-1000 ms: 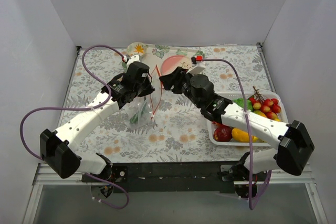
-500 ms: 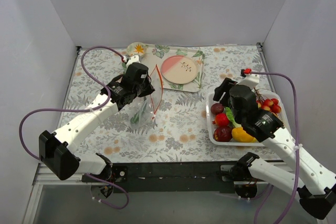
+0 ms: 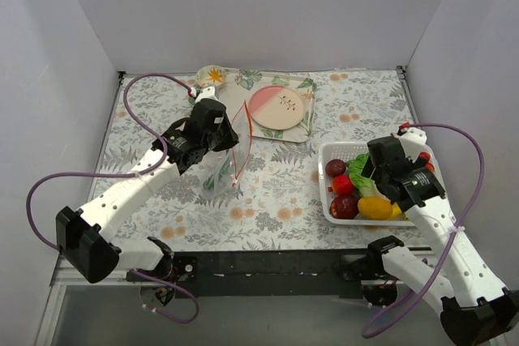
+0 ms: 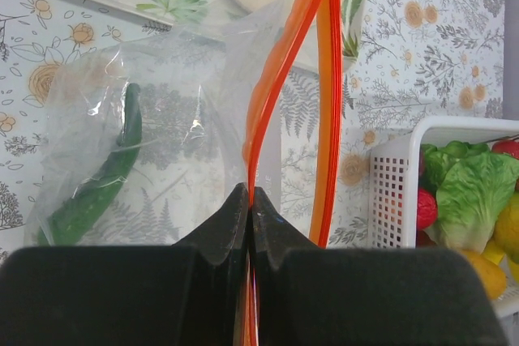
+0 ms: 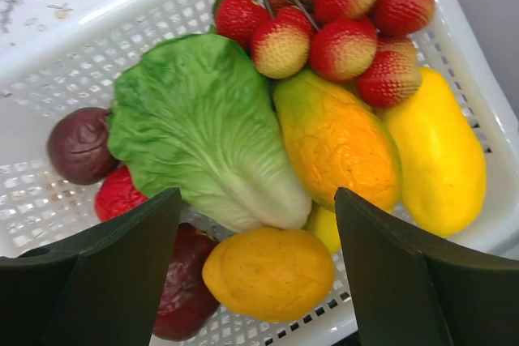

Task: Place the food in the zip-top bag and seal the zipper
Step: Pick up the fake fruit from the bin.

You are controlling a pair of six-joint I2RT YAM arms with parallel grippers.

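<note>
Scene: two white robot arms reach over a bench (image 3: 276,200) covered with a floral cloth.
Left fingers (image 4: 250,212): pressed together and clamped on one strip of the zipper (image 4: 280,79).
Zip-top bag (image 4: 162,111): clear and floppy, at the left-centre of the bench. It hangs from the left fingers and its lower part rests on the cloth.
Bag mouth: open. The pinched orange strip curves upward, and the other strip runs straight just to its right with a gap between them.
Inside the bag: one long green item (image 4: 97,184) lies low against the plastic; I cannot tell what it is.
Right fingers (image 3: 377,172): spread wide with nothing between them, poised above the basket (image 5: 105,30) directly over the lettuce (image 5: 203,127).
Basket: white, slotted, on the right side of the bench, well apart from the bag.
Food: most of it is in the basket. A cluster of red berries (image 5: 340,22) on stems sits at the far end. Beside the lettuce are an orange-yellow fruit (image 5: 336,139) and a yellow fruit (image 5: 434,151), with a round orange fruit (image 5: 268,273) nearest the camera. A dark purple fruit (image 5: 79,145) lies at the left.
Back of bench: a pink and cream plate (image 3: 277,107) sits on a leaf-patterned tray (image 3: 235,87), just behind the bag.
</note>
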